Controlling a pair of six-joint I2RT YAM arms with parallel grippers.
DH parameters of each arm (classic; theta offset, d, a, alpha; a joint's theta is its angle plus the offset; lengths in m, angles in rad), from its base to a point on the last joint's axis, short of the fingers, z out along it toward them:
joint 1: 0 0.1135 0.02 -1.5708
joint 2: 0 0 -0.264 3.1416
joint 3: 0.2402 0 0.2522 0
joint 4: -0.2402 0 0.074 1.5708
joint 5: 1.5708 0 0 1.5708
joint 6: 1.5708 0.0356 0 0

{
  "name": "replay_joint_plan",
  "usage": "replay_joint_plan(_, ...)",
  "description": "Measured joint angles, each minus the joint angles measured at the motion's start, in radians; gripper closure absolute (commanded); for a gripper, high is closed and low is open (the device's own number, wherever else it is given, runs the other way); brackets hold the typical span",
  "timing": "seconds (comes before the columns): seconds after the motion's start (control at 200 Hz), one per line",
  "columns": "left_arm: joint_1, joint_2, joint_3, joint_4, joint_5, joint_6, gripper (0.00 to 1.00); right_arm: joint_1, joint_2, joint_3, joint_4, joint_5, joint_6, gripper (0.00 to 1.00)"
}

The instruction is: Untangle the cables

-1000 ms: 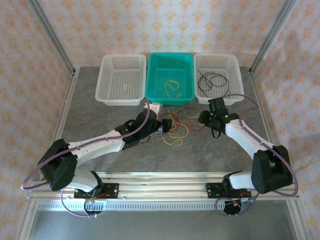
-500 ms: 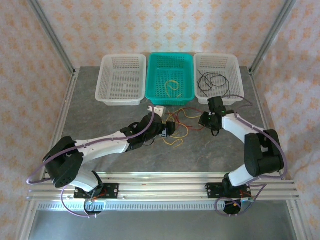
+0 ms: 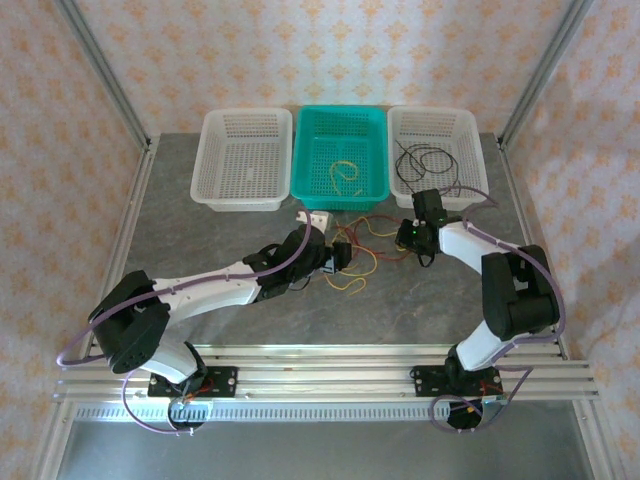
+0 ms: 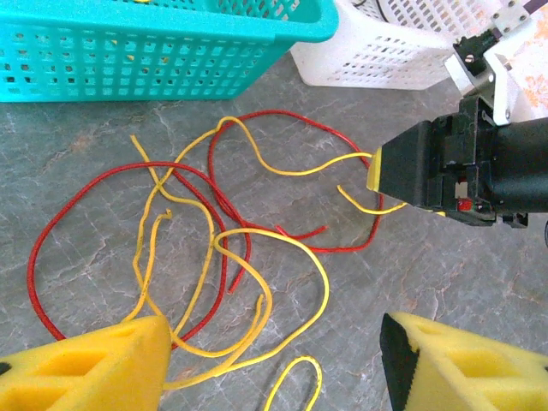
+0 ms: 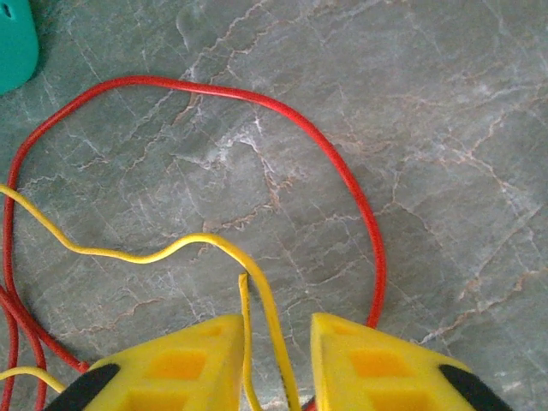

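The cables lie tangled on the grey table in front of the baskets: red loops and yellow loops. In the left wrist view a red cable crosses several yellow strands. My left gripper hangs open well above the yellow loops, at the tangle's left side. At the tangle's right edge is my right gripper. Its jaws stand narrowly apart around a yellow cable and its loose end, with a gap still showing on the right. A red cable arcs past it.
Three baskets stand in a row behind the tangle: a white one, a teal one holding a yellow cable, and a white one holding a black cable. Metal rails run along the table's sides.
The right gripper's jaws have narrowed around the yellow cable, and its elbow has swung in. The left gripper slid a little right toward the tangle, still open.
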State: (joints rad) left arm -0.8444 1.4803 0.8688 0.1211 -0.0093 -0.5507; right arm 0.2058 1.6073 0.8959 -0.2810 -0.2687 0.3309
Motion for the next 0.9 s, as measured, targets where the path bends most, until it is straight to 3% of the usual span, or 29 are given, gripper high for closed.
replay_joint_plan(0.31, 0.020, -0.020, -0.010, 0.004, -0.033, -0.008, 0.33, 0.000, -0.082, -0.045, 0.035, -0.050, -0.057, 0.96)
replay_joint_plan(0.541, 0.087, -0.055, -0.048, 0.023, -0.028, -0.037, 0.26, 0.000, -0.264, -0.120, 0.019, -0.043, -0.060, 0.99)
replay_joint_plan(0.896, 0.114, -0.053, -0.053, 0.035, 0.007, -0.036, 0.25, 0.000, -0.555, -0.187, -0.010, -0.028, -0.050, 1.00)
